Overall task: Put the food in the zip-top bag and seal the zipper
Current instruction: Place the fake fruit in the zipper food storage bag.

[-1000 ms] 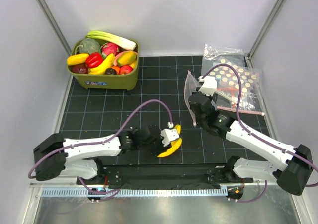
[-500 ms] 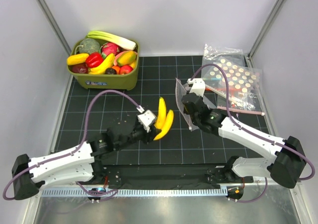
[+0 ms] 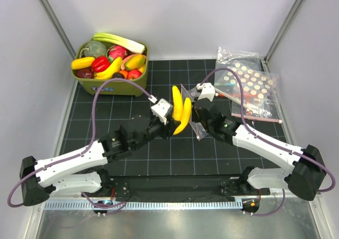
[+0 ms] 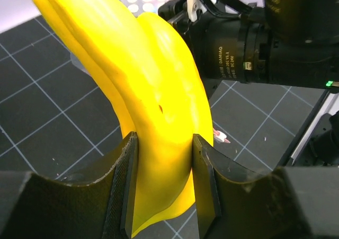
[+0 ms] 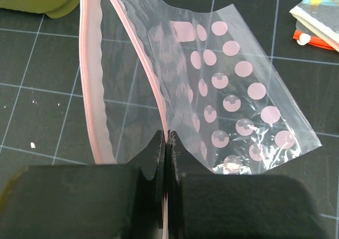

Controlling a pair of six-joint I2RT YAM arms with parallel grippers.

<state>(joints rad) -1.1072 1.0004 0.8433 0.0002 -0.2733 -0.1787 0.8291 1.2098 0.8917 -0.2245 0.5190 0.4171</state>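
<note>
Banana bunch (image 4: 153, 106): stem end cut off at 10 o'clock in the left wrist view.
Zip-top bag (image 5: 132, 85): upper end cut off at 11 o'clock, lower edge hidden behind the right gripper (image 5: 165, 138).
Green basket (image 5: 37, 0): only a corner shows, at 10 o'clock.
Spare bags (image 5: 320, 11): cropped at 2 o'clock.

Walls: three plain white panels are seen, a back wall (image 3: 175, 16), a left wall (image 3: 26, 90) and a right wall (image 3: 318, 80).
Frame: a left post (image 3: 54, 21) and a right post (image 3: 287, 21) of aluminium are set in the rear corners.
Floor: a black mat (image 3: 82, 117) ruled with a pale grid is laid out.
Front edge: a brushed metal sheet (image 3: 169, 226) is bordered by a white toothed strip (image 3: 143, 204).
Light: even, with only faint shadows cast.
</note>
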